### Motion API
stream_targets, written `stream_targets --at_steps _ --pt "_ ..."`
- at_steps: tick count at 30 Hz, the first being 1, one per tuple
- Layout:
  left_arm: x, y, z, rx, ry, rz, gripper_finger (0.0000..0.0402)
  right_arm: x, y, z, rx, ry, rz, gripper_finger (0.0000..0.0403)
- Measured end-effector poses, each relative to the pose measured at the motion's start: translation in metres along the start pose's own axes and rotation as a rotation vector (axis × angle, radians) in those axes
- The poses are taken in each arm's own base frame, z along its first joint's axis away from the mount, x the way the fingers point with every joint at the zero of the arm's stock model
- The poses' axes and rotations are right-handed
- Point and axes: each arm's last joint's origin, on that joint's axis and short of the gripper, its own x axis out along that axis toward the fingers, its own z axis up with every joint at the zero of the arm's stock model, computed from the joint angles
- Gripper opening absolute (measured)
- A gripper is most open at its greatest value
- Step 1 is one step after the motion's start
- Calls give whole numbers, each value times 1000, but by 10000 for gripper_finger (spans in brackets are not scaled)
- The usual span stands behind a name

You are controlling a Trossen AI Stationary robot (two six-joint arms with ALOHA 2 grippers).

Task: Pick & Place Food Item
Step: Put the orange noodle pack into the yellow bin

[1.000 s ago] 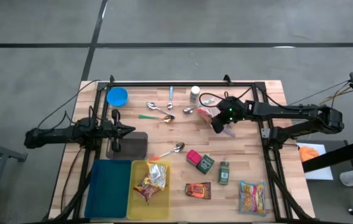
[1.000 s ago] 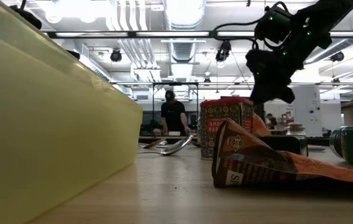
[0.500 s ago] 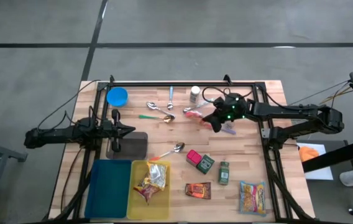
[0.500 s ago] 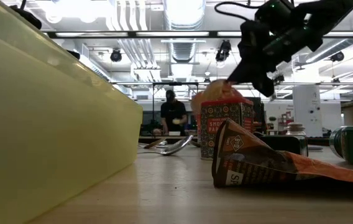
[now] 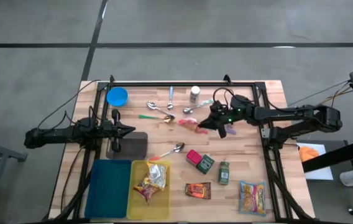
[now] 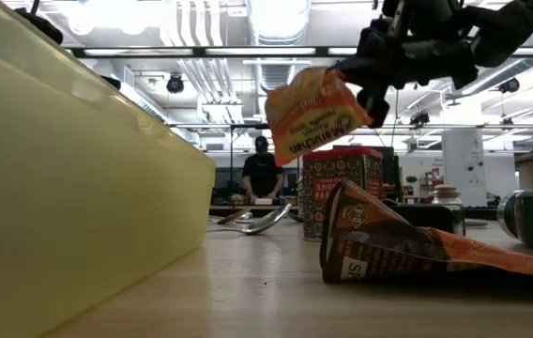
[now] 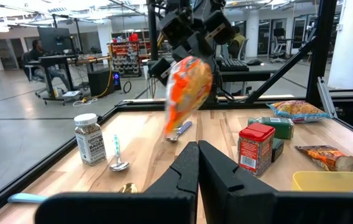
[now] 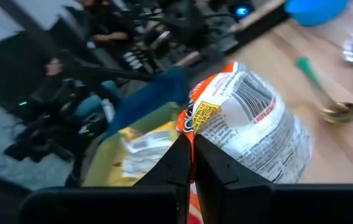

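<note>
Right gripper (image 5: 209,125) clamped on orange snack bag (image 5: 192,124), lifted clear of table (image 5: 251,149).
Ahead and below: yellow tray (image 5: 134,200) with snack wrappers, half blurred; left gripper (image 5: 131,130) closed, idle.

Light: bright, even, from ceiling strip lamps (image 6: 276,19) overhead.
Shadows: faint, soft beneath table items.
Glare: blown-out white at the lamps.
Blur: right wrist view streaked in the background; yellow tray (image 6: 69,197) near lens out of focus.
</note>
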Motion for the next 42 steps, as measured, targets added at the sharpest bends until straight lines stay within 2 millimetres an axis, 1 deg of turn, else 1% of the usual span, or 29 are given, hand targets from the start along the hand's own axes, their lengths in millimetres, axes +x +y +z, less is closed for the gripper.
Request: stream_targets --at_steps 8,14,18,25,28,32,34,38,42 --pt "0 0 0 0 -1 0 10 21 15 -2 -115 -31 231 8" --pt "0 0 0 0 -1 0 10 41 22 -3 -184 -31 309 8" --pt "0 0 0 0 0 0 10 58 33 -3 -263 4 388 8" --pt "0 0 0 0 0 0 10 96 54 -2 -347 26 481 8" --pt "0 0 0 0 0 0 10 117 62 -1 -353 32 512 8" --pt "0 0 0 0 0 0 10 143 74 -4 -362 56 569 8" --pt "0 0 0 0 0 0 10 156 80 -7 -371 88 630 8" --pt "0 0 0 0 -1 -1 10 174 89 -11 -386 140 732 8" --pt "0 0 0 0 0 0 10 191 90 -15 -409 175 721 8"
